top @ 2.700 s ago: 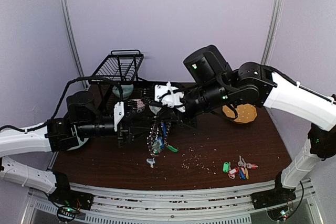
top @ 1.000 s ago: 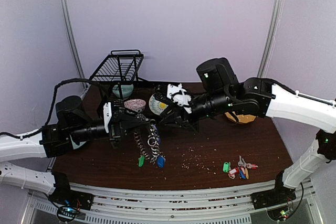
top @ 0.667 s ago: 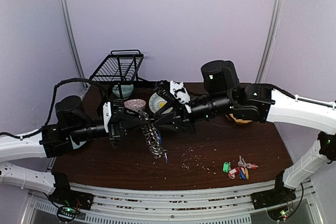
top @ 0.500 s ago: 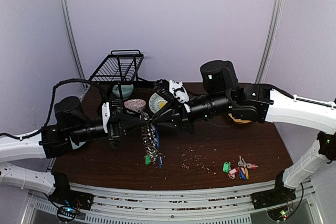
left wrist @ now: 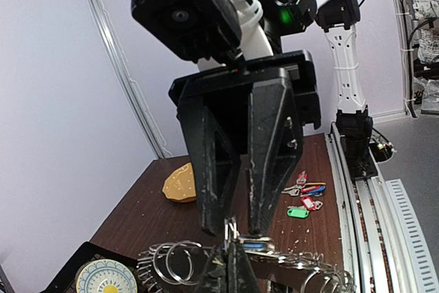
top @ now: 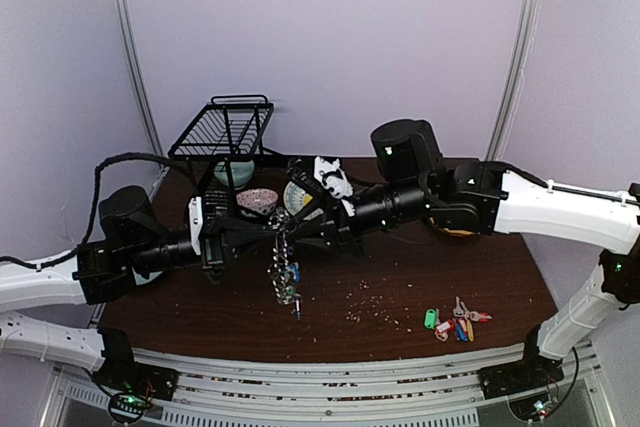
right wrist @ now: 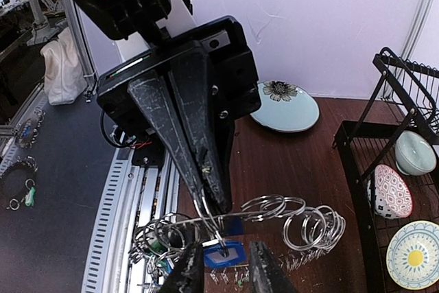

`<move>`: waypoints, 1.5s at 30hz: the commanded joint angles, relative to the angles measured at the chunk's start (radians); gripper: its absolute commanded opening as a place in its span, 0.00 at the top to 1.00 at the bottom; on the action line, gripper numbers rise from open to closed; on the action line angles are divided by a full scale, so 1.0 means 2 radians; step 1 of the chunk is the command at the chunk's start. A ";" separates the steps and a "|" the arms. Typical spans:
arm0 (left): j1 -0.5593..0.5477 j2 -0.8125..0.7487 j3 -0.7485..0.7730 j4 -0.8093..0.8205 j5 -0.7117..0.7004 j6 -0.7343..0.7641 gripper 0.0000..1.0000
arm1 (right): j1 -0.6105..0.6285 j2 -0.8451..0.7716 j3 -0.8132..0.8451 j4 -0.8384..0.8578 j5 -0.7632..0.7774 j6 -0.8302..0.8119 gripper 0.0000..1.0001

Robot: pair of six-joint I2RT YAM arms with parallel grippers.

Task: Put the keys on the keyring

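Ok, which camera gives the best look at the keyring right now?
The right wrist view: the keyring fills the lower frame, its silver rings and blue tag sharp. The left wrist view catches only rings along its bottom edge. The top external view shows only a small dangling cluster.

We see plain lilac walls [top: 320, 37] behind a dark brown wooden table [top: 500, 267], flanked by two upright metal poles [top: 133, 47], under soft even light.

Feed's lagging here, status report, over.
Left pincer shut on keyring, rings dangling. Right pincer part open, straddling its blue tag. Nothing blocking; keys lie loose on table.
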 commanded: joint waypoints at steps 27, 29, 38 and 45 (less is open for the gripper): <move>0.002 -0.047 -0.048 0.154 0.035 -0.020 1.00 | 0.016 0.082 0.095 -0.044 -0.105 -0.028 0.78; 0.002 -0.047 -0.048 0.148 0.033 -0.016 1.00 | 0.010 0.058 0.080 -0.032 -0.090 -0.023 0.72; 0.002 -0.048 -0.047 0.144 0.028 -0.013 1.00 | 0.002 -0.029 0.025 0.003 -0.046 -0.033 0.65; 0.002 -0.047 -0.047 0.144 0.028 -0.013 1.00 | 0.028 -0.015 -0.010 0.104 -0.024 -0.007 0.67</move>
